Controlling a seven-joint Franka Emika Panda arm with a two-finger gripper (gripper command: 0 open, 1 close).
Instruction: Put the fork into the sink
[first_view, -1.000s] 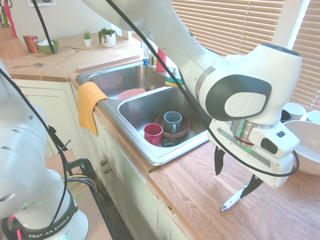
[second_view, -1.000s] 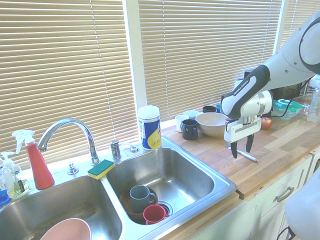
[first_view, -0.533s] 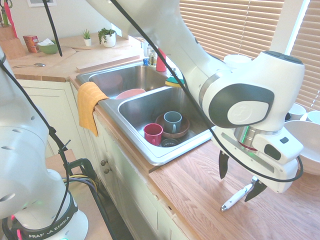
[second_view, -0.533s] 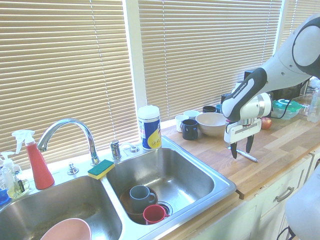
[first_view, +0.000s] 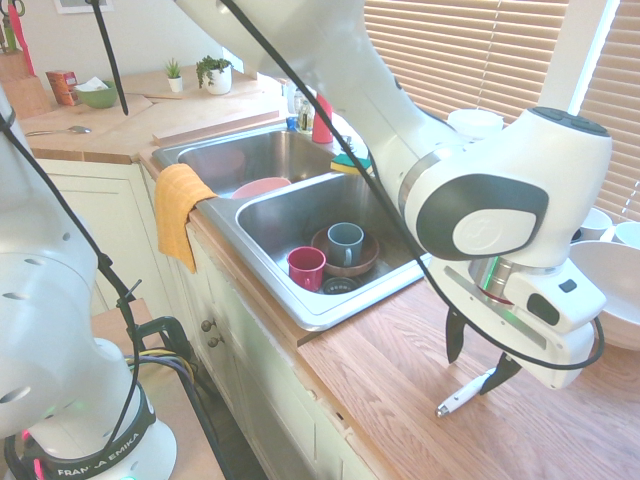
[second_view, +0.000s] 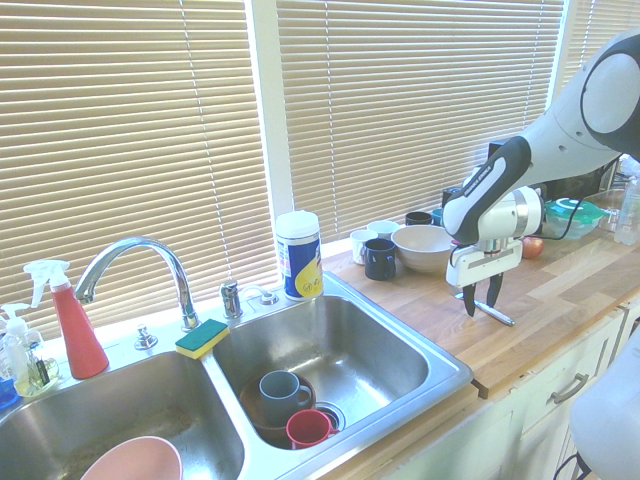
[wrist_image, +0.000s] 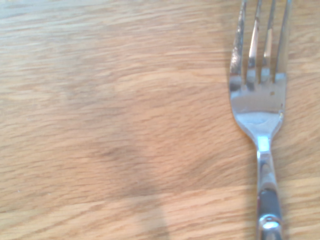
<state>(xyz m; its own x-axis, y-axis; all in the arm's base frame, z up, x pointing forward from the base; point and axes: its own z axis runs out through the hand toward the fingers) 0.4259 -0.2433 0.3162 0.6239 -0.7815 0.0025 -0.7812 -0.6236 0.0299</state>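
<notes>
The fork (first_view: 460, 395) lies flat on the wooden counter right of the sink (first_view: 300, 300), its white handle pointing toward the counter's front edge. My gripper (first_view: 480, 358) is still well above it, its fingers pointing down and a gap still between them. In the second exterior view the gripper (second_view: 480, 298) hangs above the fork (second_view: 498, 316), a little way from the sink's rim (second_view: 440, 362). The wrist view shows the fork's silver tines (wrist_image: 257, 95) on the wood from close by.
The near basin holds a red mug (first_view: 306, 266) and a grey mug (first_view: 345, 243) on a brown plate. A pink bowl (first_view: 262, 186) sits in the other basin. A yellow cloth (first_view: 178, 205) hangs over the sink's edge. A large white bowl (second_view: 424, 247) and mugs (second_view: 380, 258) stand behind the gripper.
The gripper is still above the fork and its fingers have drawn closer together. The fork's handle has shifted slightly on the counter.
</notes>
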